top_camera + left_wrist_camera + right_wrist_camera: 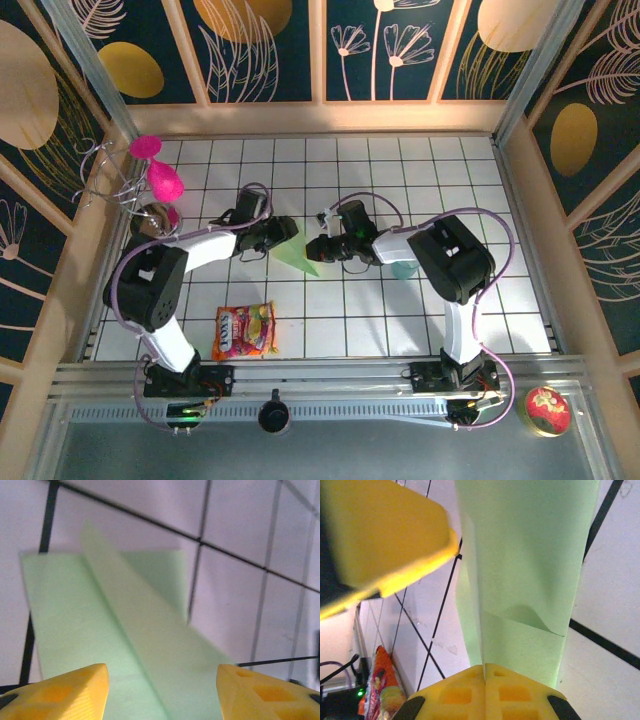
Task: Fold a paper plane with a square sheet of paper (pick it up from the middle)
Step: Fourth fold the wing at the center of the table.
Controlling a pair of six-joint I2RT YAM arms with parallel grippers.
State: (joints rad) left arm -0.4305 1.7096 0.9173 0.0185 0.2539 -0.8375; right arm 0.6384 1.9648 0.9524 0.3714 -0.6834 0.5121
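Note:
The pale mint-green sheet of paper, folded into a long pointed paper plane (297, 260), lies on the white grid table between the two arms. My right gripper (484, 667) is shut on its upright fold, which the right wrist view shows pinched between the yellow fingertips (455, 692). The paper plane (525, 555) stretches away from them. My left gripper (162, 672) hovers open just over the paper plane (125, 630), its fingers either side of a crease. From above, the left gripper (288, 231) is at the paper's left edge and the right gripper (314, 248) at its right edge.
A translucent teal cup (405, 268) stands right of the right wrist. A candy bag (244, 331) lies near the front left. Pink balloon shapes on a wire stand (160, 180) sit at the left wall. A red tin (547, 410) rests off the table, front right.

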